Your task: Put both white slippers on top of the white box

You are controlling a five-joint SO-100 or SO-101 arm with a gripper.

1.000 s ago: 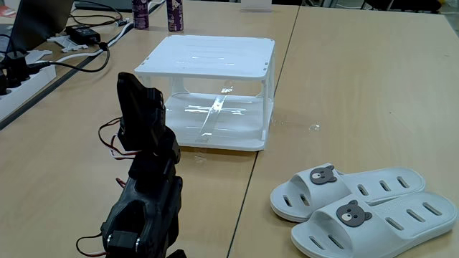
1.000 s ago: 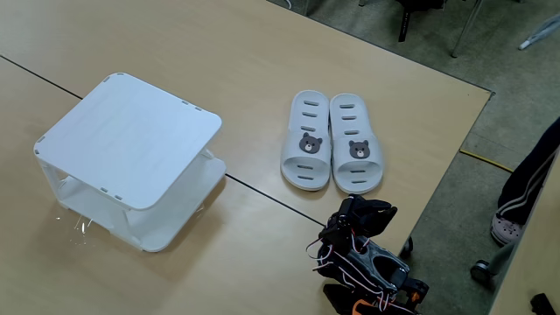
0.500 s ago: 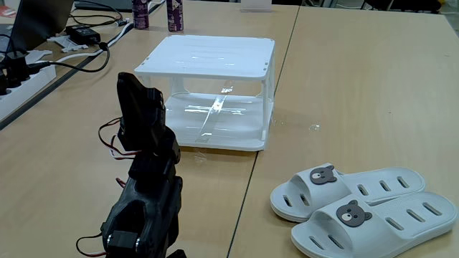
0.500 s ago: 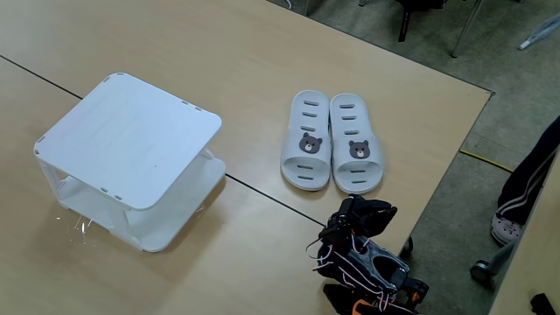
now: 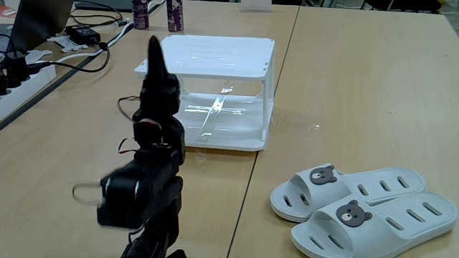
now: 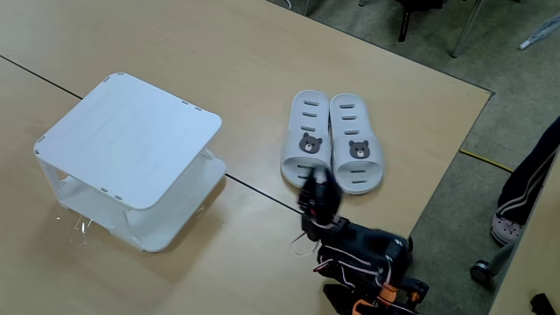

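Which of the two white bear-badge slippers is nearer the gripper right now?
In a fixed view, the left white rubber slipper: its toe end lies just beyond the black gripper, while the right slipper lies farther to the side.

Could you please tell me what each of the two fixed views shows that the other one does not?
In a fixed view, low across the table, there are black cables, a white power strip and two purple containers behind the box. In a fixed view from above, there are the floor past the table edge and a person's dark trouser leg. Both fixed views share the white box, the two slippers side by side on the table, and the arm with its gripper raised and blurred.
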